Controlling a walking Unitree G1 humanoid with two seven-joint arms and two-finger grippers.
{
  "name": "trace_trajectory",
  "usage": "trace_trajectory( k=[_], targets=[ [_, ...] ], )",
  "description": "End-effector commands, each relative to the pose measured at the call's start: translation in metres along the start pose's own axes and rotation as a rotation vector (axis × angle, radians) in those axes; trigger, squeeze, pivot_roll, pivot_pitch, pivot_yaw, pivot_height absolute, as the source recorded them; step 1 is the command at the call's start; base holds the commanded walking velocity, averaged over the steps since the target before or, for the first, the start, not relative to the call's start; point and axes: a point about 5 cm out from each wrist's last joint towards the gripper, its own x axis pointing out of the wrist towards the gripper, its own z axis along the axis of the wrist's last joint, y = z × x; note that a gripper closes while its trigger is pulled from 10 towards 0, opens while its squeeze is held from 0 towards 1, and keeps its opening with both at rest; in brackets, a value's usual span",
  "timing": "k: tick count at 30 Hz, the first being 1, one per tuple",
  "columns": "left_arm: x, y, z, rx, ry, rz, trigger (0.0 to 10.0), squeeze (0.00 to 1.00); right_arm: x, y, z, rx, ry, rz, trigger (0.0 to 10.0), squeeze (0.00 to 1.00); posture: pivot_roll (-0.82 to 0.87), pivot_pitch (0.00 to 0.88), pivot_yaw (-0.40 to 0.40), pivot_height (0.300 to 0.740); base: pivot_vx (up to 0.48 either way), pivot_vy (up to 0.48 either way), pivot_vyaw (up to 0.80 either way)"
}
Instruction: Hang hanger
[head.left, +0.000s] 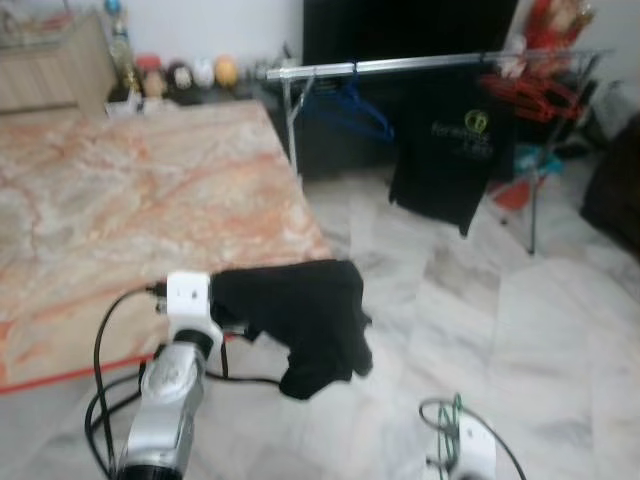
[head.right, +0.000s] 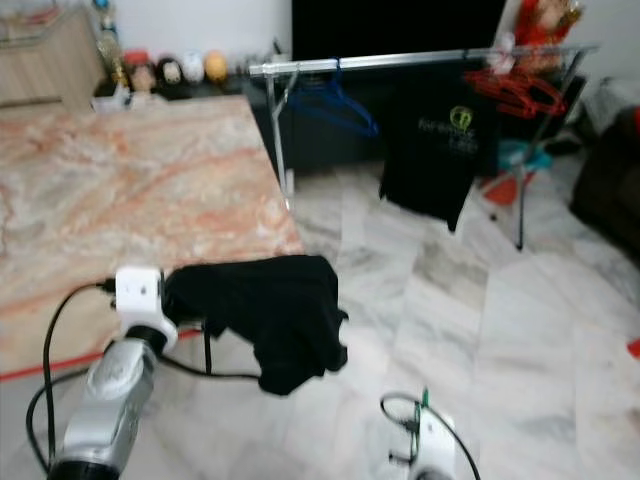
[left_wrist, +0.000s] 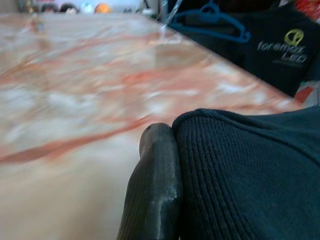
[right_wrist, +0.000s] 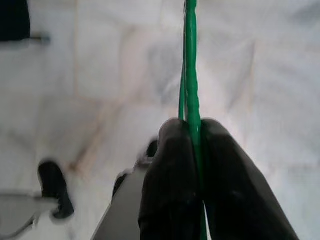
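Note:
A thin green hanger (right_wrist: 191, 65) is pinched between the two black fingers of my right gripper (right_wrist: 196, 135), which is shut on it low over the floor at the lower right; a bit of the green wire (head.left: 455, 408) sticks up by my right wrist. A black knit garment (head.left: 305, 320) hangs from my left gripper (left_wrist: 172, 165), held out past the table's corner. The cloth covers one of that gripper's fingers; the other finger (left_wrist: 155, 180) presses against the fabric. A silver clothes rail (head.left: 420, 63) stands ahead across the floor.
The rail carries a blue hanger (head.left: 350, 110), a black shirt with a yellow logo (head.left: 450, 150) and red hangers (head.left: 535, 95). A large marble-patterned table (head.left: 130, 200) lies to my left. Pale marble floor (head.left: 480, 300) lies between me and the rail. Small figurines (head.left: 185, 75) line the far wall.

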Motion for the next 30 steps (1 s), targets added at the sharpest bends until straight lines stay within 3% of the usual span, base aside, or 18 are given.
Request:
trace_trajectory(
  k=[1, 19, 25, 30],
  targets=[
    [0.0, 0.016, 0.011, -0.002, -0.04, 0.068, 10.0, 0.0, 0.0, 0.005, -0.001, -0.014, 0.003, 0.032, 10.0, 0.0, 0.1, 0.0, -0.027, 0.74, 0.0, 0.382, 0.0],
    [0.01, 0.012, 0.038, -0.011, -0.121, 0.062, 10.0, 0.0, 0.001, 0.019, 0.012, -0.013, -0.025, 0.086, 10.0, 0.0, 0.1, 0.0, -0.024, 0.74, 0.0, 0.383, 0.0],
    [0.012, 0.008, 0.04, -0.019, -0.125, 0.056, 10.0, 0.0, 0.001, 0.006, 0.023, 0.028, -0.094, 0.031, 10.0, 0.0, 0.1, 0.0, -0.022, 0.74, 0.0, 0.419, 0.0],
    [0.011, 0.005, 0.038, -0.024, -0.122, 0.052, 10.0, 0.0, 0.0, -0.002, 0.017, 0.013, -0.109, 0.027, 10.0, 0.0, 0.1, 0.0, -0.024, 0.74, 0.0, 0.424, 0.8]
  ],
)
